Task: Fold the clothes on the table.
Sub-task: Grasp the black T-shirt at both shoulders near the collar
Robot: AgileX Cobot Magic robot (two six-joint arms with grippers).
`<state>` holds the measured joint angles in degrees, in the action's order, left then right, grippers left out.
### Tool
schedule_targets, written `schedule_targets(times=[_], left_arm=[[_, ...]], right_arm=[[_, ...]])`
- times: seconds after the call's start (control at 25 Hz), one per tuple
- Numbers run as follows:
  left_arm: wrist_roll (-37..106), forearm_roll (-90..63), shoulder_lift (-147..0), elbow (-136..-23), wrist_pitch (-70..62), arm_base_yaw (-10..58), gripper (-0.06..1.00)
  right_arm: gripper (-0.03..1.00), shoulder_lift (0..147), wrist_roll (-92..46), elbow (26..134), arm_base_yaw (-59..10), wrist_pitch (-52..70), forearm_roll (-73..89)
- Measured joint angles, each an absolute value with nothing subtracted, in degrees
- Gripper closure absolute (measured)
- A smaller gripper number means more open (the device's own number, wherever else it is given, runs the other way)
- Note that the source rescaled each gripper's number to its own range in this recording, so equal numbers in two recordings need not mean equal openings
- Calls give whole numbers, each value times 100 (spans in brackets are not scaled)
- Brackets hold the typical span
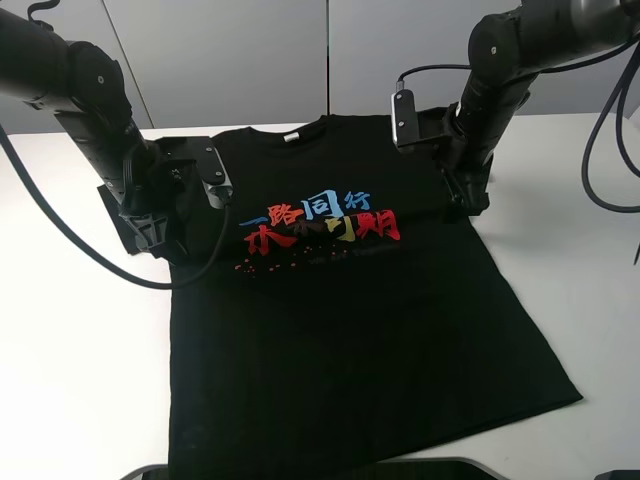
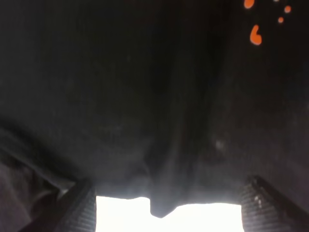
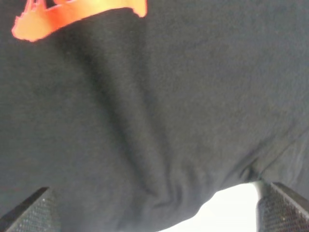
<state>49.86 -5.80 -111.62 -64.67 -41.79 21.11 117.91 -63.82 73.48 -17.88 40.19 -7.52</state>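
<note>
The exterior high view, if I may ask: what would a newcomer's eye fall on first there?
A black T-shirt lies spread flat on the white table, its red, blue and yellow characters bright across the chest. The left arm reaches down to the shirt's edge on the left of the view and the right arm on the right, both level with the print.
</note>
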Motion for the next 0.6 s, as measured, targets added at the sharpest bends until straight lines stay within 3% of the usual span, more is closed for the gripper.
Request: schedule_targets(times=[0.28, 0.6], left_arm=[[5225, -685, -11162, -6467, -4157, 2111, -1], [5369, -706, -11162, -6467, -4104, 2111, -1]], right_arm=[[6, 12040, -6637, 7348, -1788, 3930, -847], [14, 12134, -6767, 7358, -1788, 3697, -975]])
